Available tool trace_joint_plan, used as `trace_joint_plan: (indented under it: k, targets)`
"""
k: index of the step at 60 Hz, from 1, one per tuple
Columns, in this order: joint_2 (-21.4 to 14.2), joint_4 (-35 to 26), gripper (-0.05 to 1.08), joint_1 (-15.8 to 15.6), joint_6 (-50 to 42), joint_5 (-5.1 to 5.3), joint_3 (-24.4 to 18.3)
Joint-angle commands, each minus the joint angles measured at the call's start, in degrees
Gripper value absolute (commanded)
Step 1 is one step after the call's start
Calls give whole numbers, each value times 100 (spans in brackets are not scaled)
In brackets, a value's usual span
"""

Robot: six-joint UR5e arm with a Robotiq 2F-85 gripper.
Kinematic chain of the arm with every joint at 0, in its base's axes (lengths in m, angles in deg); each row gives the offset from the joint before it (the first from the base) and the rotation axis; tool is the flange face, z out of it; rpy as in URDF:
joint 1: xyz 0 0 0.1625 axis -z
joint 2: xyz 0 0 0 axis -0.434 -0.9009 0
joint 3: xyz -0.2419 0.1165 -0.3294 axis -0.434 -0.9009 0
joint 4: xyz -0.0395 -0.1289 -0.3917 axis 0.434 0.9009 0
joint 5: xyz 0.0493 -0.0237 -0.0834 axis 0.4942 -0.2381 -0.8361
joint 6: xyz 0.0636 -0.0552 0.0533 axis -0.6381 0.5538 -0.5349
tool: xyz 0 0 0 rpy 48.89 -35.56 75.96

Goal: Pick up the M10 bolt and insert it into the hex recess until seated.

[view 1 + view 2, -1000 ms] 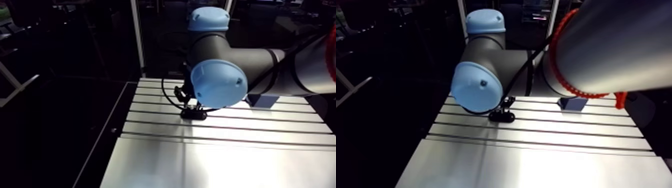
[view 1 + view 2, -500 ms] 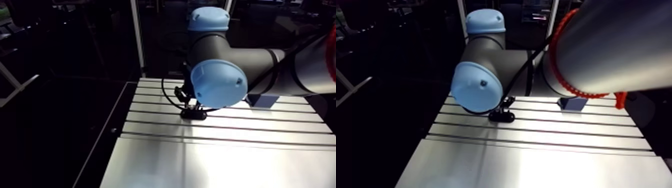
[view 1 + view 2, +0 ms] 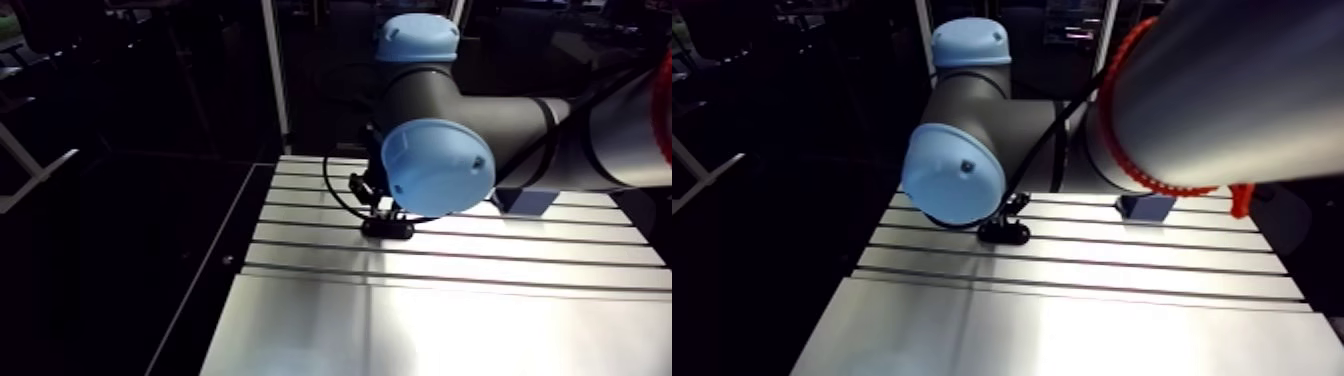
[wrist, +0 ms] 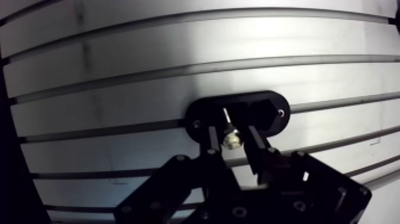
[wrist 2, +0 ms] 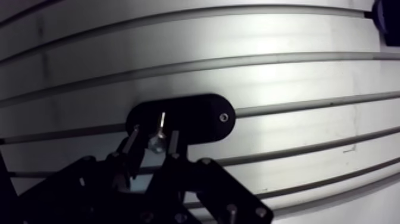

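Wrist view: the gripper pinches a small shiny bolt between its two fingers. The bolt's thin end points at a black oval plate that lies flat on the slotted table. I cannot tell if the bolt touches the plate. In the arm view, a small blue block sits on the table, well apart from the plate.

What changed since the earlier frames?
Nothing visibly changed. In the arm view the gripper stays low over the black fixture on the table. The wrist view, now only, shows the bolt between the fingers.
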Motion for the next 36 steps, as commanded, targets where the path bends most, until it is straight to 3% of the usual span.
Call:
trace_joint_plan:
  k: [1, 36]
  targets:
    - [1, 0, 64, 0, 1, 0, 0]
    - [36, 35, 67, 0, 9, 0, 0]
